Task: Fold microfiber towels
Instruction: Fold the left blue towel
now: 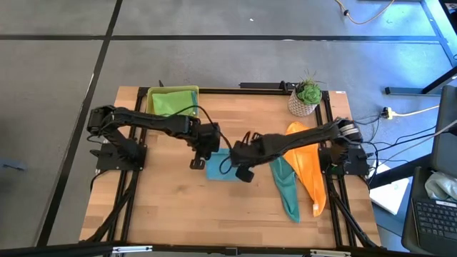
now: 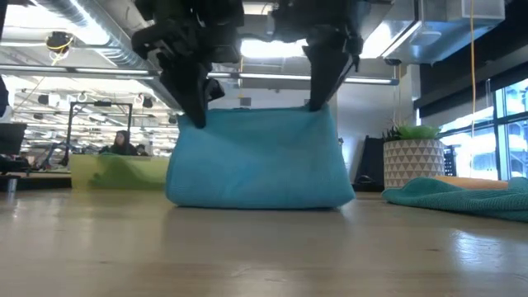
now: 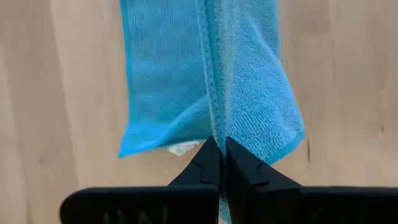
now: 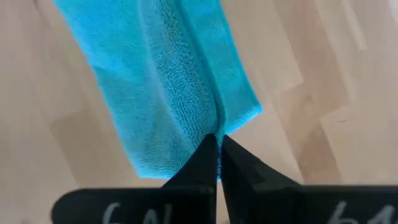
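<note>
At the centre of the high view, a light blue towel [image 2: 260, 157] hangs folded between both arms, its lower fold resting on the wooden surface [image 1: 178, 207]. The left pincer [image 3: 221, 148] is clamped on one top corner, and the right pincer [image 4: 218, 142] is clamped on the other. Right of centre lie a teal towel [image 1: 287, 185] and an orange towel [image 1: 310, 168]. At upper left, a lime green towel [image 1: 170, 103] sits in a tray [image 1: 193, 91]; a potted plant [image 1: 307, 96] stands at upper right.
</note>
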Robot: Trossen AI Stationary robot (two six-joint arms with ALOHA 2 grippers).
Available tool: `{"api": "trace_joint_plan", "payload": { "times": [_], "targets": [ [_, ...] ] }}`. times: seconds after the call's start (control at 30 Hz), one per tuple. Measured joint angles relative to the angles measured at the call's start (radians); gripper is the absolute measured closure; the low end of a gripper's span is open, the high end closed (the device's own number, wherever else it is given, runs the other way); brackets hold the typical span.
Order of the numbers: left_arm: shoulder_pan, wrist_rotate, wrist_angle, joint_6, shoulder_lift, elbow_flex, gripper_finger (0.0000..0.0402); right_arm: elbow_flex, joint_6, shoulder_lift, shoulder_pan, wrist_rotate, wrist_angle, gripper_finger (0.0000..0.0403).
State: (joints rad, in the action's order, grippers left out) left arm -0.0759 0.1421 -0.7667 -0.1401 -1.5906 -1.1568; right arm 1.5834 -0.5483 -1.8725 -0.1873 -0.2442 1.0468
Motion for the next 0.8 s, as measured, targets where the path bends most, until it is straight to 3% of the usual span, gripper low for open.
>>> {"api": "trace_joint_plan", "payload": {
  "times": [0.13,0.23,0.63,0.8],
  "targets": [
    [-0.028,-0.001,0.014,-0.043,0.000,-0.001,0.0401,-0.160,0.024,0.086,0.068,0.141,-0.157,0.0391],
    [-0.052,-0.002,0.020,-0.054,-0.002,0.000,0.0401,-0.247,0.057,0.115,0.103,0.188,-0.252,0.0391],
    [-0.086,-0.008,0.041,-0.102,-0.081,-0.001,0.0401,-0.299,0.236,0.099,0.219,0.197,-0.319,0.0391],
    [-0.098,-0.059,0.079,-0.102,-0.111,-0.001,0.0401,-0.299,0.295,0.072,0.260,0.195,-0.330,0.0391]
  ]
}}
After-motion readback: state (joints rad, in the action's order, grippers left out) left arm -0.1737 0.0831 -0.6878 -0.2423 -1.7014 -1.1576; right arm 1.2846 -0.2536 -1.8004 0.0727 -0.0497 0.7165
